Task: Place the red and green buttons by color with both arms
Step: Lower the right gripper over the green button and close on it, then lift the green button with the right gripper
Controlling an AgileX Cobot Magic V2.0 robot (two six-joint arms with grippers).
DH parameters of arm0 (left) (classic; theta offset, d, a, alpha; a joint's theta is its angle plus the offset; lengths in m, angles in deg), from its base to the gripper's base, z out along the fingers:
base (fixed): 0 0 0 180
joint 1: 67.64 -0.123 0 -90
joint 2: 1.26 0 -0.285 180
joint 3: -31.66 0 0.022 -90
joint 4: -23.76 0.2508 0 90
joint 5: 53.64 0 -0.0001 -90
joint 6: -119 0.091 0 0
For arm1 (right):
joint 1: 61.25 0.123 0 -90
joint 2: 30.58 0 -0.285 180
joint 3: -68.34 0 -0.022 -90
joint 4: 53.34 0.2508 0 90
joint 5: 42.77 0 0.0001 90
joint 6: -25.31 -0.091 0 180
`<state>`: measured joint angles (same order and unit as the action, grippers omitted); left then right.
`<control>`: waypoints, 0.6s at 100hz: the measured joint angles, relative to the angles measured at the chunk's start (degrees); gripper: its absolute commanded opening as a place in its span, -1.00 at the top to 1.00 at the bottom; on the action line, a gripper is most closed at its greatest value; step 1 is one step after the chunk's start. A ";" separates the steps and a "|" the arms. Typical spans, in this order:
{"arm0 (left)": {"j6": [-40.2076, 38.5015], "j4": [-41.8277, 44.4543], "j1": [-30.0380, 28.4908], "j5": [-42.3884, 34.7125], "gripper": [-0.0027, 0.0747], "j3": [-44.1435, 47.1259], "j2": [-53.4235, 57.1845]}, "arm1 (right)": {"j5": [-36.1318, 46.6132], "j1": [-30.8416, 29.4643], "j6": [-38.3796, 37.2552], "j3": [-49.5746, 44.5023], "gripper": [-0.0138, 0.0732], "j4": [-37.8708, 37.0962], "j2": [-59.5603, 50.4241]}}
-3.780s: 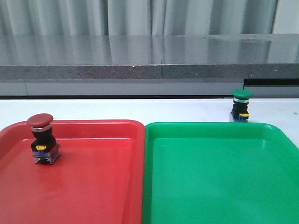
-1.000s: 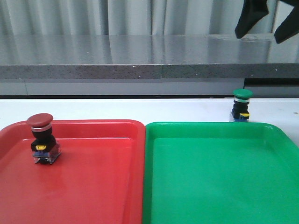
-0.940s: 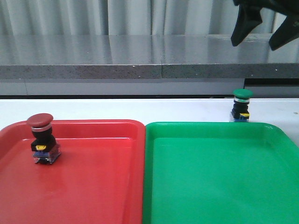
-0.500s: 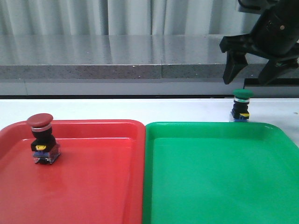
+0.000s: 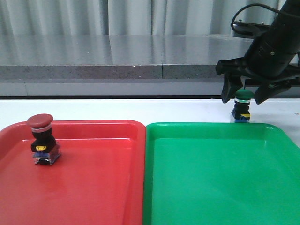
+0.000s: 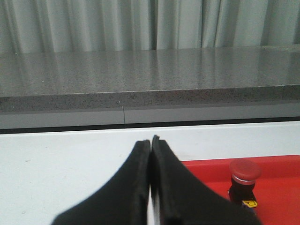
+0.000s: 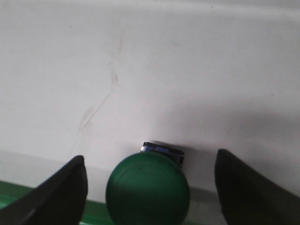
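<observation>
The red button [image 5: 42, 139] stands upright in the left part of the red tray [image 5: 93, 187]; it also shows in the left wrist view as the red button [image 6: 244, 180]. The green button [image 5: 243, 106] stands on the white table just behind the green tray [image 5: 220, 187]. My right gripper [image 5: 243, 97] hangs open over it, a finger on each side of the cap, not touching. From the right wrist the green button [image 7: 147, 192] lies between the two fingertips [image 7: 63, 192]. My left gripper [image 6: 151, 143] is shut and empty, away from the red button.
The two trays lie side by side at the front of the white table [image 5: 140, 108]. Behind the table runs a grey stone ledge [image 5: 117, 56] with a pale curtain above it. The right arm's black cable [image 5: 253, 9] loops overhead.
My right arm came into the front view from the upper right and dropped down, so its open fingers now straddle the green button. Both buttons stay where they were.
</observation>
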<state>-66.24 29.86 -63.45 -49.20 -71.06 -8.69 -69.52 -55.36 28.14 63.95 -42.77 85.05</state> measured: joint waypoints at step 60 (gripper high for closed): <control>0.00 0.00 0.00 0.00 0.98 0.00 0.00 | 0.49 0.00 0.00 0.00 0.10 -1.01 -4.18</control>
<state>-66.24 29.86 -63.45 -49.20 -71.06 -8.69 -69.03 -55.36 28.14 63.95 -43.78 80.87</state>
